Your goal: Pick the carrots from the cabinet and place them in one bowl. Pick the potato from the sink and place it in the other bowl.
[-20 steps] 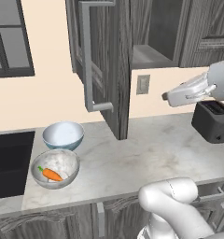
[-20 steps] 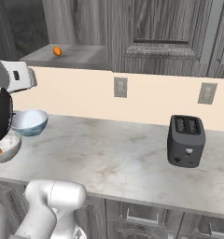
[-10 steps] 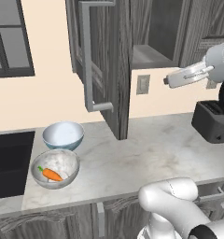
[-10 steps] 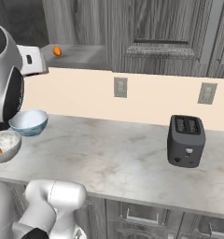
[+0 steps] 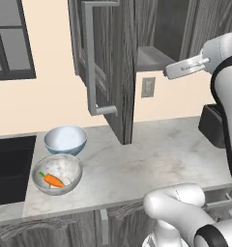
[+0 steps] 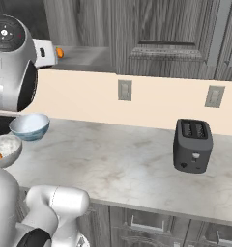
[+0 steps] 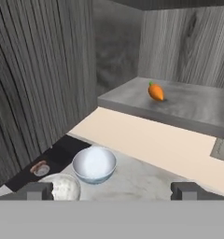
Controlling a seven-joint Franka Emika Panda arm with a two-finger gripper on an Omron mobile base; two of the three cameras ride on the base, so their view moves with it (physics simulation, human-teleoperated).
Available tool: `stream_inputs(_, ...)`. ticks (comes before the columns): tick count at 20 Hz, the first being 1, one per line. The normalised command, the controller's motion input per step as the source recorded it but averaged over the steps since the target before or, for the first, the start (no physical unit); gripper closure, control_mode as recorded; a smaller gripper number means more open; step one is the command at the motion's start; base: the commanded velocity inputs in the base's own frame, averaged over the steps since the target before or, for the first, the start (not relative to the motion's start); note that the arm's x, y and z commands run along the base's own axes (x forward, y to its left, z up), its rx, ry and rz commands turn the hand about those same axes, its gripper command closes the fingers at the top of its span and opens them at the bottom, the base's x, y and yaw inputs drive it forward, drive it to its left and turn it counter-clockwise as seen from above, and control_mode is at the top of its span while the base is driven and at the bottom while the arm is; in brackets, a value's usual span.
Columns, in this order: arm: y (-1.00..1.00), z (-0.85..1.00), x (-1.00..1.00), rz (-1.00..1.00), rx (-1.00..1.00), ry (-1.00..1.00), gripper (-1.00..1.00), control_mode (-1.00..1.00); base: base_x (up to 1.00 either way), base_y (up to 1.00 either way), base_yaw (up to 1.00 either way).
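While gripper (image 7: 112,190) gapes, carrot (image 7: 156,91) ahead on cabinet shelf (image 7: 188,108).

The white Franka arm with dark joints (image 5: 227,101) rises from its rounded white base (image 5: 178,207) and bends at a high elbow, its forearm reaching level at upper-cabinet height. The two-finger gripper with small dark tips (image 7: 112,190) points forward and slightly down, jaws spread wide with nothing between them.

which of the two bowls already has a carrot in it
The mottled grey bowl, nearest the counter's front edge, holds a carrot; the smooth pale blue bowl behind it holds none.
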Motion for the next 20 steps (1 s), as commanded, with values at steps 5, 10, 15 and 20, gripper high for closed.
stream_inputs(5, 0.0, 0.0, 0.44, 0.0, 0.02, -0.01, -1.0, -1.0, 0.0, 0.0, 0.0)
stream_inputs(10, 0.02, 0.0, 0.15, -0.03, -0.01, -0.01, -1.0, -1.0, 0.0, 0.0, 0.0)
stream_inputs(15, 0.12, 0.0, 0.0, -0.06, -0.05, -0.01, -1.0, -1.0, 0.0, 0.0, 0.0)
stream_inputs(20, 0.05, 0.0, 0.2, -0.05, -0.09, 0.0, -1.0, -1.0, 0.0, 0.0, 0.0)
